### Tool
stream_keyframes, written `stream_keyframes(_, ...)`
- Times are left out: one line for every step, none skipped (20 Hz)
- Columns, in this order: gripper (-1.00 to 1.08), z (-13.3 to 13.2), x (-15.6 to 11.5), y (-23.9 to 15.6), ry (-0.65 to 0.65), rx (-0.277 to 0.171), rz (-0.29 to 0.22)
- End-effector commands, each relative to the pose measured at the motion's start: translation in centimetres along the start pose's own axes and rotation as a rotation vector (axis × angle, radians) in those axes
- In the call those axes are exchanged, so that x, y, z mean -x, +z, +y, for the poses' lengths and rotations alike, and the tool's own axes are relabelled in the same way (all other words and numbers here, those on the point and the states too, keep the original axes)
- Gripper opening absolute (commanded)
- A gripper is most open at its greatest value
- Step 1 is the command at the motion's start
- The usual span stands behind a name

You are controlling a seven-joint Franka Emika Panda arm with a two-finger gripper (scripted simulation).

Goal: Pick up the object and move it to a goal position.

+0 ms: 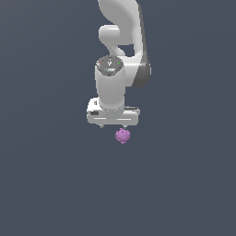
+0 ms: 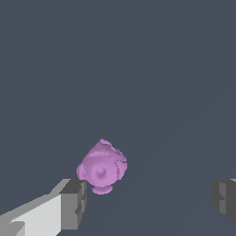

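Note:
The object (image 1: 122, 135) is a small purple-pink knobbly lump on the dark grey floor, just in front of the white gripper (image 1: 113, 126) in the exterior view. In the wrist view the object (image 2: 102, 167) lies between the two grey fingertips, close to one fingertip (image 2: 73, 203) and far from the other (image 2: 224, 199). The gripper (image 2: 148, 202) is open and holds nothing. Its jaws stand wide apart, and only short finger stubs show under the hand in the exterior view.
The white arm (image 1: 120, 41) rises behind the hand toward the top of the exterior view. The flat dark grey floor (image 1: 184, 184) spreads all around. No goal marker shows.

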State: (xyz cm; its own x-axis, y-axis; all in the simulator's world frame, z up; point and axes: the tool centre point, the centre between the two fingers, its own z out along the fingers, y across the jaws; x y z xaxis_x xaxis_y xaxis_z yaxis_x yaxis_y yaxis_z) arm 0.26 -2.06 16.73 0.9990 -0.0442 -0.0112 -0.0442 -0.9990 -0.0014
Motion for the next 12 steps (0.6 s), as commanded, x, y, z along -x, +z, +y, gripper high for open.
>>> stream_keyframes(1.0, 0.0, 0.0, 0.0, 0.0, 0.0, 0.0)
stream_keyframes(1.0, 0.1, 0.0, 0.0, 0.001, 0.0, -0.001)
stream_keyframes(1.0, 0.3, 0.1, 0.1, 0.006, 0.001, -0.003)
stream_keyframes(1.0, 0.6, 0.2, 0.2, 0.013, 0.002, -0.007)
stream_keyframes(1.0, 1.1, 0.3, 0.3, 0.023, 0.004, -0.012)
stream_keyframes(1.0, 1.7, 0.5, 0.5, 0.035, 0.007, -0.019)
stream_keyframes(1.0, 2.3, 0.7, 0.6, 0.048, 0.009, -0.026)
stream_keyframes(1.0, 2.8, 0.9, 0.8, 0.058, 0.011, -0.032)
stream_keyframes(1.0, 3.2, 1.0, 0.8, 0.064, 0.013, -0.036)
stream_keyframes(1.0, 3.5, 1.1, 0.9, 0.068, 0.014, -0.039)
stream_keyframes(1.0, 3.6, 1.2, 0.9, 0.069, 0.014, -0.04)
stream_keyframes(1.0, 3.6, 1.1, 0.9, 0.068, 0.014, -0.04)
